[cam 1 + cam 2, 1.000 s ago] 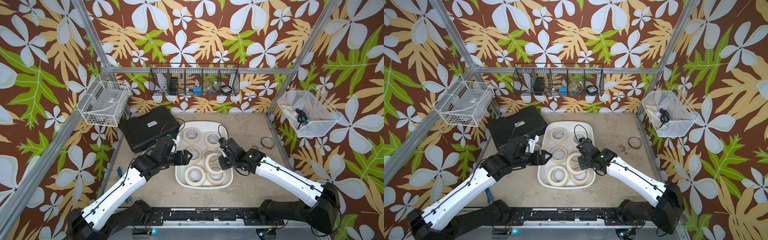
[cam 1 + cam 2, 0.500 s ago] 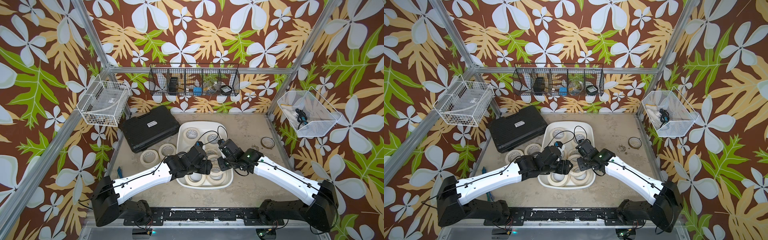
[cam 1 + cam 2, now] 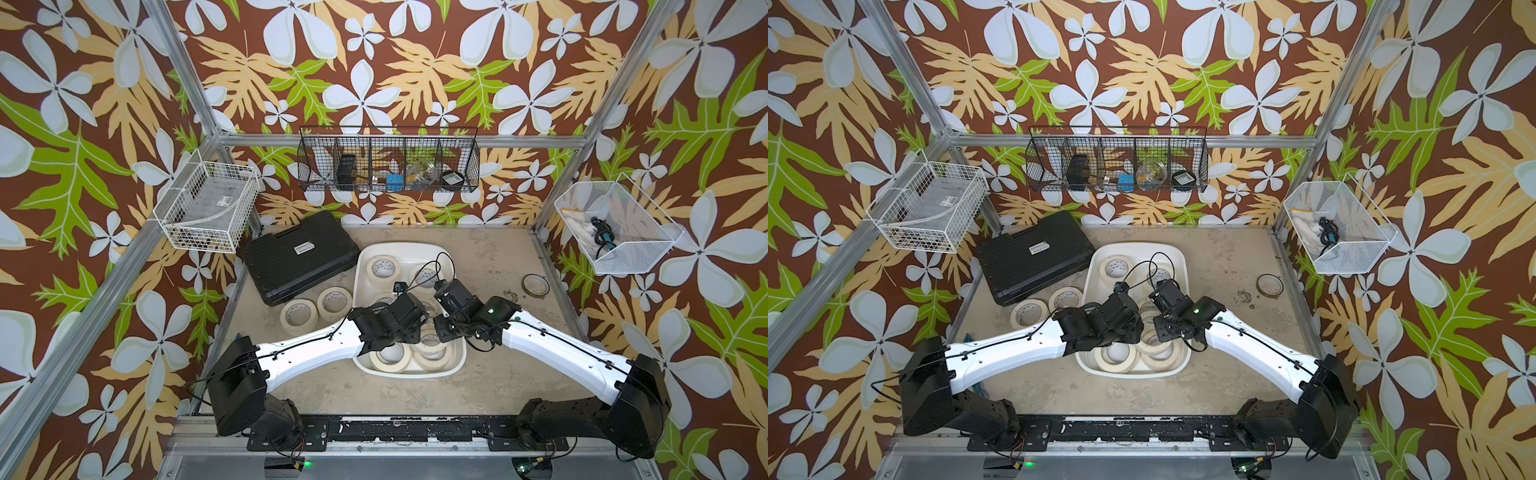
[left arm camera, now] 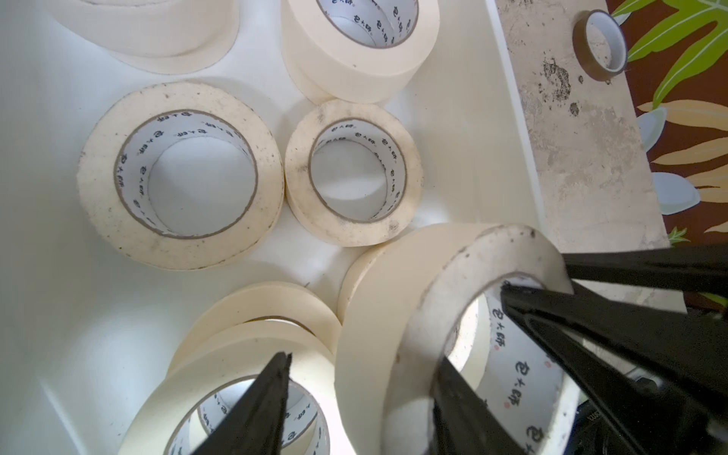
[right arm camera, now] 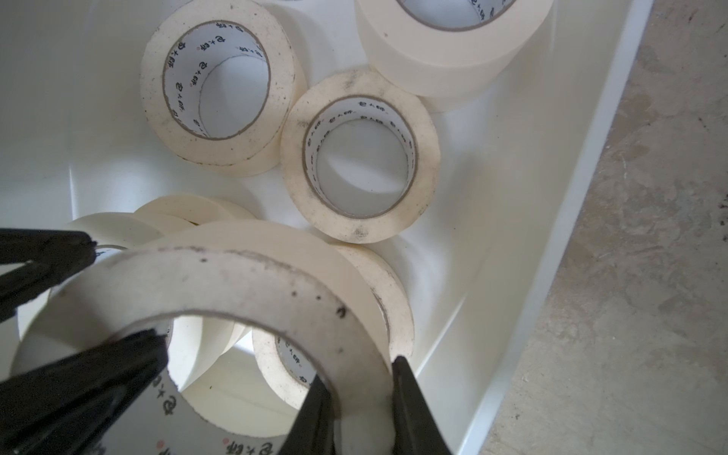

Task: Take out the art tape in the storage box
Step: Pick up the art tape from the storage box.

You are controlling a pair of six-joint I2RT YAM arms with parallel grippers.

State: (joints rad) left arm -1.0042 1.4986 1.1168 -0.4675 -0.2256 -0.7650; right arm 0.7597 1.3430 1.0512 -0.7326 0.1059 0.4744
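Observation:
The storage box (image 3: 399,247) (image 3: 1138,247) is a white tub in mid-table holding several cream art tape rolls (image 3: 384,266). My right gripper (image 5: 359,368) is shut on the wall of one roll (image 5: 220,275), tilted up above the others near the box's front. The left gripper (image 4: 362,358) straddles the opposite wall of that same roll (image 4: 394,299). One finger is inside the core and the other stands apart from the outer face, so it is open. From above, both wrists (image 3: 415,324) meet over the box and hide the roll. Two rolls (image 3: 299,313) (image 3: 334,300) lie outside, left of the box.
A black ribbed case (image 3: 299,257) lies at the back left of the table. A thin brown ring (image 3: 535,286) lies at the right. Wire baskets hang on the left (image 3: 205,208), back (image 3: 388,160) and right (image 3: 615,228) walls.
The left arm has swung right from the box's left edge into the box, up to the roll that the right gripper holds, and its jaws have narrowed. The right arm has barely moved.

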